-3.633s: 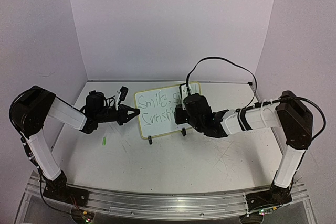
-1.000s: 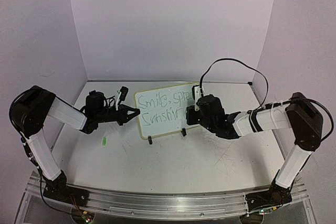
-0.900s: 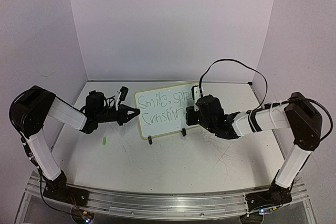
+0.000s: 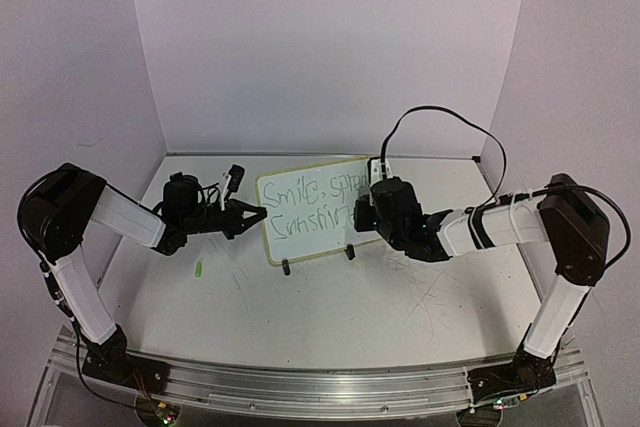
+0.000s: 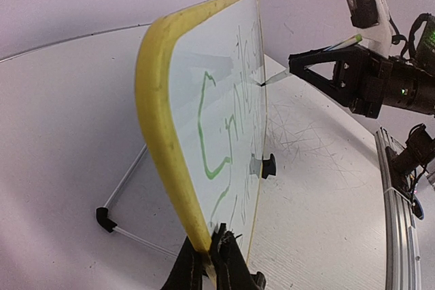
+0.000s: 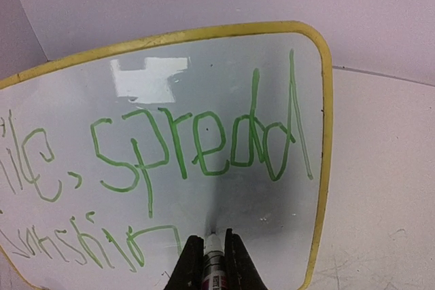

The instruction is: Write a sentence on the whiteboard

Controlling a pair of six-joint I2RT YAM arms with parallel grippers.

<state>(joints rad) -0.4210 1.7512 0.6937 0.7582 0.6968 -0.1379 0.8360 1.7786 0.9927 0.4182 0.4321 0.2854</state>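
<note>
The worktop (image 4: 330,317) is a white, scratched surface enclosed by pale walls at the rear and both sides. The two arms are bolted at its near edge and are extended towards its rear-centre region.

The whiteboard (image 4: 312,245) is stood upright on two black feet close to the rear edge of the worktop, about midway between the left and right edges. Its writing face is turned towards the near edge and tilted slightly back, and it is braced behind by a thin wire stand.

The left claw (image 4: 257,214) is clamped on the whiteboard's left edge, with the yellow frame (image 5: 163,100) pinched between its fingers. The right claw (image 6: 211,268) is closed around a marker (image 6: 213,257) and is held in front of the right half of the board.

The sentence (image 6: 204,149) is written in light green in two lines. "Smile, spread" is read on the upper line. The lower line is only partly legible. The marker tip is set against the board surface below "spread", just right of the last stroke of the lower line.

A small green object (image 4: 199,269) is seen lying on the worktop towards the left edge, nearer than the left claw and apart from the board.
</note>
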